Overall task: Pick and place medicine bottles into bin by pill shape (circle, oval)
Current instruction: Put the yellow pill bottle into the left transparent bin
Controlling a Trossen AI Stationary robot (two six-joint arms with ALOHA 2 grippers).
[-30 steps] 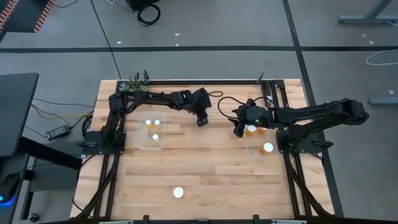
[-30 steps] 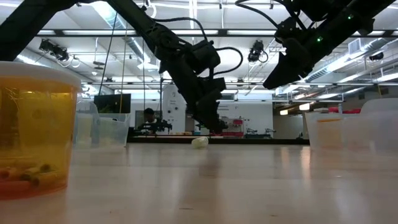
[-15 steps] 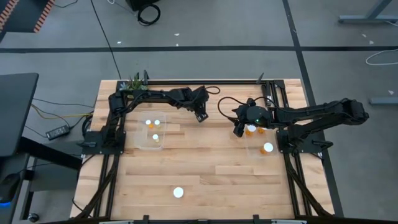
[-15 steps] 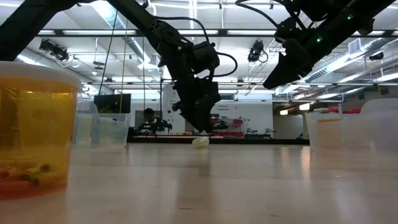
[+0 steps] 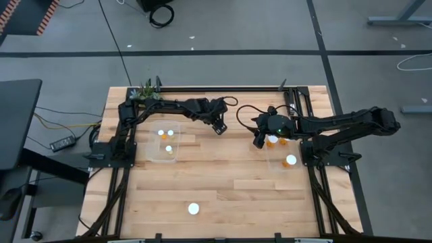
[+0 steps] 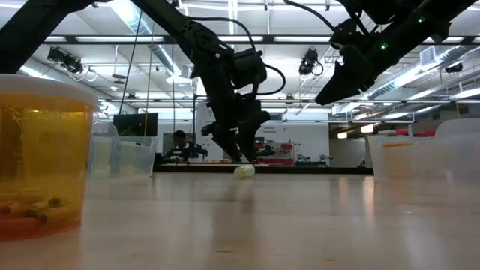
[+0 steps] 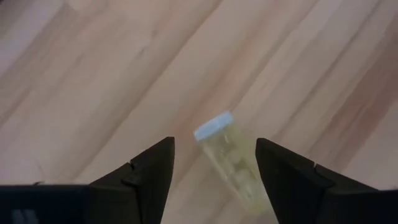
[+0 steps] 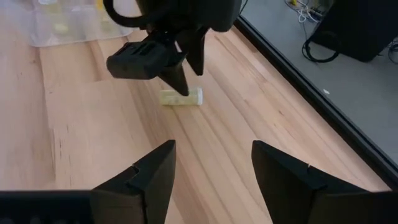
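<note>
One bottle lies on its side on the table, between the fingers of my left gripper, jaws wide and not touching it. A second ago the gripper sat narrower; it has since shifted sideways at the same height and opened, so I judge the grasp is next. Right gripper hovers empty, partly open, near the right bin.

One camera looks straight down on the whole worktop; another sits level with its surface. Each wrist camera peers past its own jaws, both sharing the lying bottle, close between the left jaws.
</note>
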